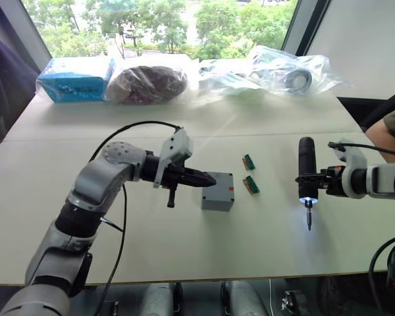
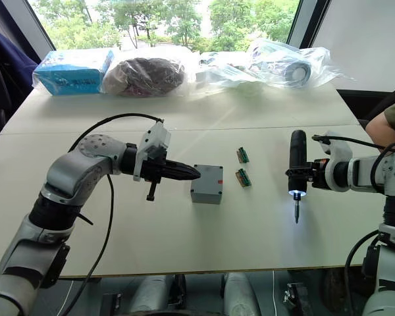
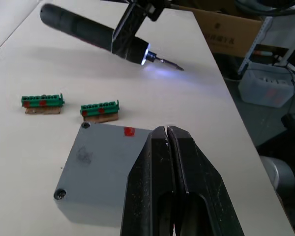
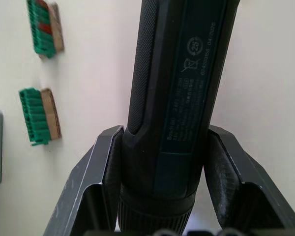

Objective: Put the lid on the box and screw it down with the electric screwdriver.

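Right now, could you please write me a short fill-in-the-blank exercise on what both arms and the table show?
1. The right gripper is shut on the ____.
2. The left gripper's fingers are ____, over the box.
3. The light at the screwdriver's tip is ____.
4. Between box and screwdriver lie ____ green parts.

Missing words: screwdriver; shut; on; two
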